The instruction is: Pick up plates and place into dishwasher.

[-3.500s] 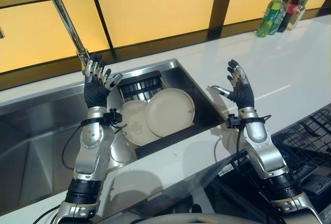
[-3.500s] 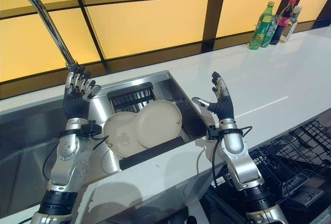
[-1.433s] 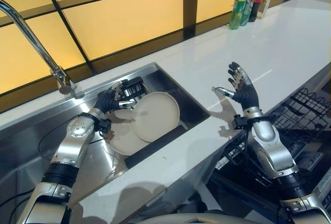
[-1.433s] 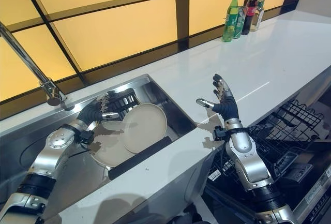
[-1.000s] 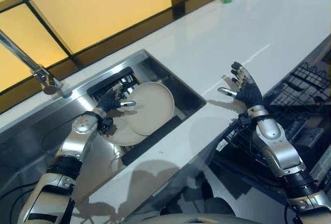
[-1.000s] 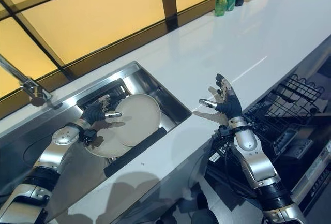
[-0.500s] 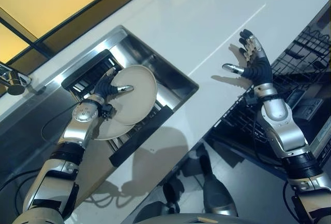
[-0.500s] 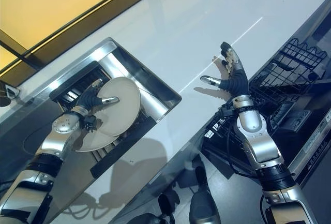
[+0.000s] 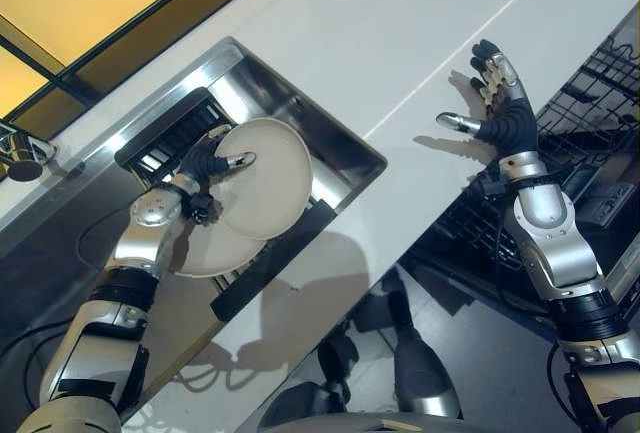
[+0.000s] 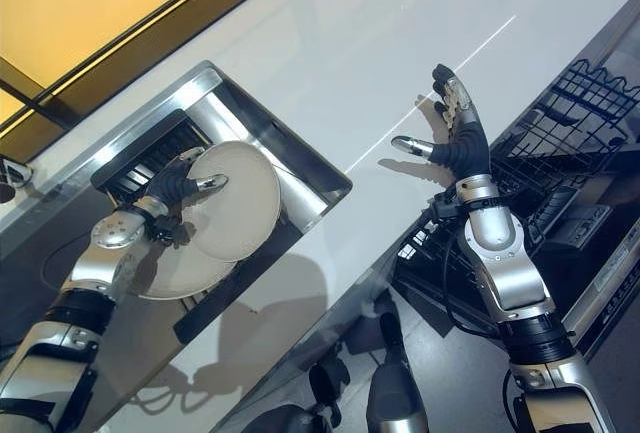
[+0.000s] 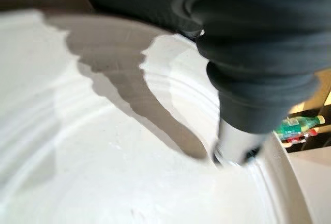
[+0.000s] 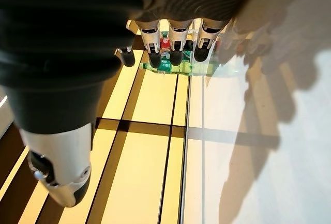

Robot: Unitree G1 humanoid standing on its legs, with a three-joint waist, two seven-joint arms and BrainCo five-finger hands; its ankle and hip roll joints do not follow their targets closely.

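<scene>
Left hand: down in the sink, closing around the rim of the upper plate. Thumb lies across the plate's face, the other fingers go round behind the edge, but it's not clamped on yet. In the left wrist view the thumb is just over the pale plate surface.

Upper plate: cream, round, tilted up on its edge between the hand's still-open fingers, partly overlapping the second plate.

Lower plate: same cream colour, lying lower in the sink, mostly tucked under and behind the upper one, only its lower arc showing.

Sink: stainless steel, set into the counter. There's a dark slatted rack at the back of the basin just behind the hand, and a dark bar along the near edge, right under the plates.

Right hand: hovering over the white counter, well apart from the sink. Fingers spread wide and straight, thumb out to the side, holding nothing. The right wrist view backs that up, fingers fanned out with nothing between them.

Dishwasher rack: black wire basket, pulled out below the counter edge off to the robot's right, just past the right hand.

Bottles: a green one and a couple more, far down the counter against the yellow panelled wall.
</scene>
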